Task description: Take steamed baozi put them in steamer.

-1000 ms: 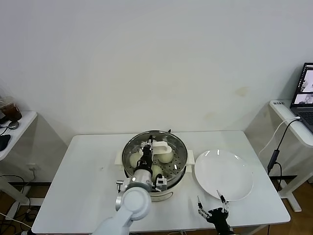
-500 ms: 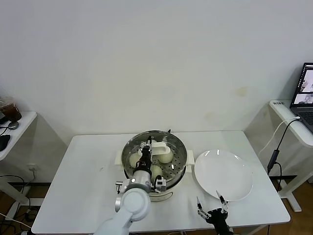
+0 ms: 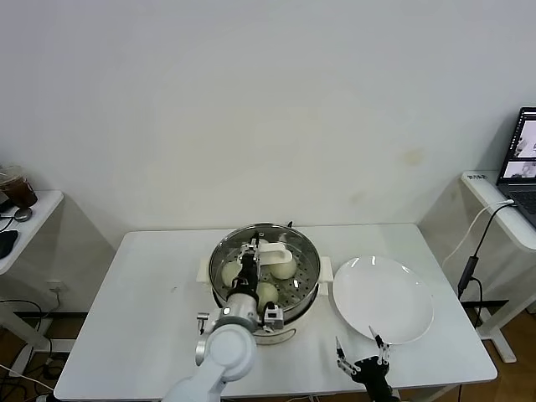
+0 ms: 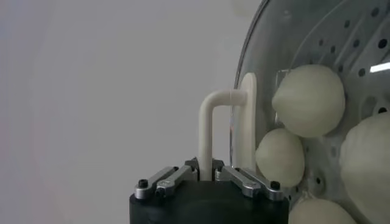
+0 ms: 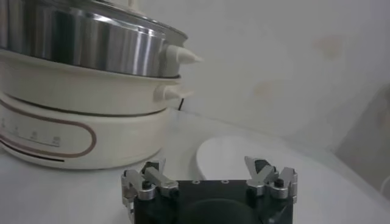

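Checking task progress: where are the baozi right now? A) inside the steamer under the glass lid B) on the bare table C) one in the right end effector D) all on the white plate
A: the baozi sit on the perforated tray of the steamer, seen through the glass lid whose white handle is at the left end effector; the white plate holds none.
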